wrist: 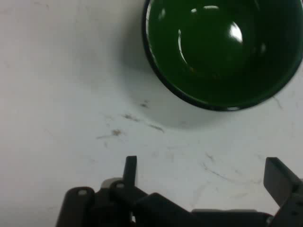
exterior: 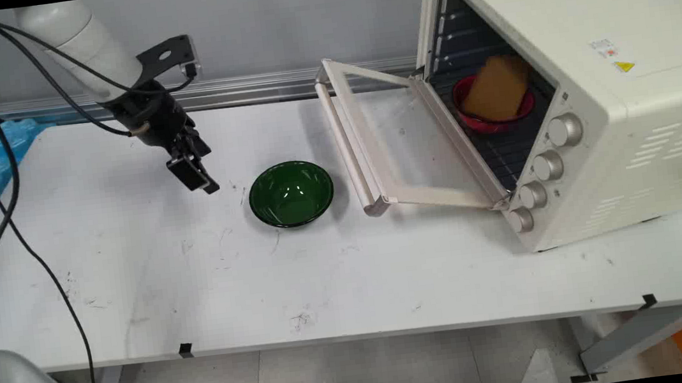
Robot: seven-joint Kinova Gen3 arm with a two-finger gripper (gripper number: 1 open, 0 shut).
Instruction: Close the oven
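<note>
Scuffed with dark marks along its near side, the table (exterior: pixel 338 282) carries a green bowl (exterior: pixel 291 194), upright and empty, its glossy inside catching the light. Everything else is placed from that bowl.

To the bowl's left, well above the table surface, hangs the tool (exterior: pixel 198 177), tilted toward the bowl. In the hand view its two fingers (wrist: pixel 130 166) stand wide apart with nothing between them: the tool (wrist: pixel 203 176) is released and grasps nothing. It is near the bowl (wrist: pixel 222 47) but apart from it, with bare table showing between fingertips and rim.

To the bowl's right stands a cream toaster oven (exterior: pixel 596 59) with its glass door (exterior: pixel 402 139) swung down and open; the door's handle lies just beside the bowl without touching it. Inside the oven, further right of the bowl, a red dish (exterior: pixel 474 120) sits on the rack holding a brown block (exterior: pixel 496 90), perhaps bread. Four knobs (exterior: pixel 548 165) run down the oven's front.
</note>
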